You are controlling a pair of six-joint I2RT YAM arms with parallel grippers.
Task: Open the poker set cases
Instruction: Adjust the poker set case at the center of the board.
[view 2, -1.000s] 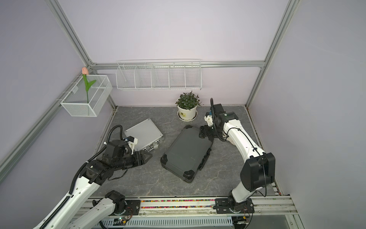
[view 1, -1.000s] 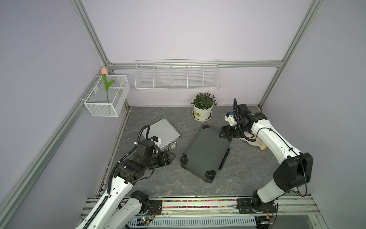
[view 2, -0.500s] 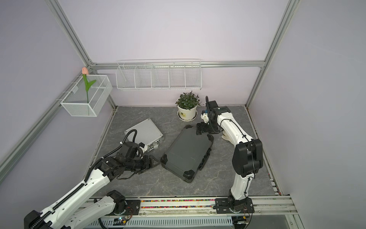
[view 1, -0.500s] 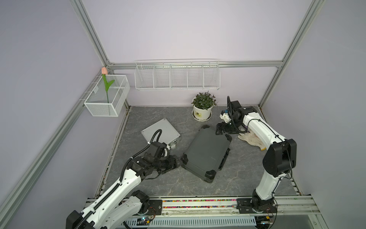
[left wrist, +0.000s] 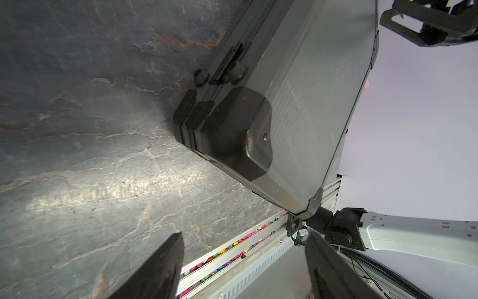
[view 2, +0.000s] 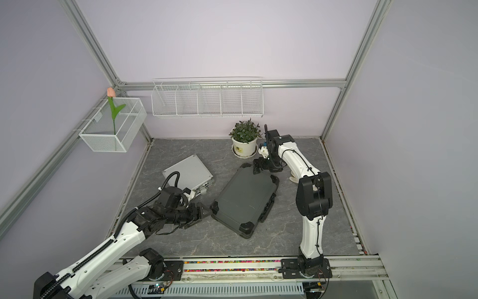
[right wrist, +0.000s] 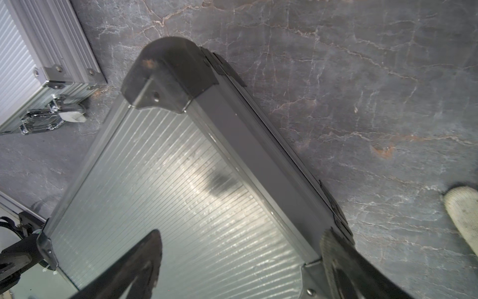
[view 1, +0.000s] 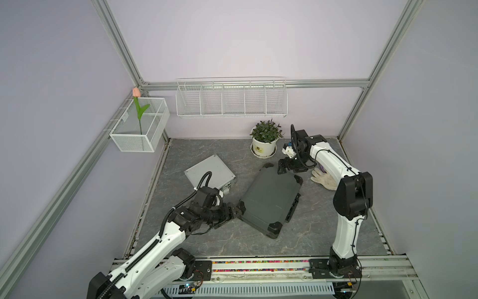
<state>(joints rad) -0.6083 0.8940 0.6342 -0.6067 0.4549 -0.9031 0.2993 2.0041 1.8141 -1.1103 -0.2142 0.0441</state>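
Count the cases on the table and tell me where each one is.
2. The silver case lies flat at the back left. The larger dark grey case lies flat in the middle, to its right. No others show; none seems hidden.

Pot plant (view 1: 264, 141) at back; glove (view 1: 324, 180) on table (view 1: 207, 150); tulip (view 1: 136, 92) in basket (view 1: 134, 145).

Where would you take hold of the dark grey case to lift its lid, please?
Likely the lid's long edge beside the handle, approached from the robot's right. The dark grey case lies flat and closed, and its feet and hinge run along the opposite long edge, so the lid should swing up from the handle side.
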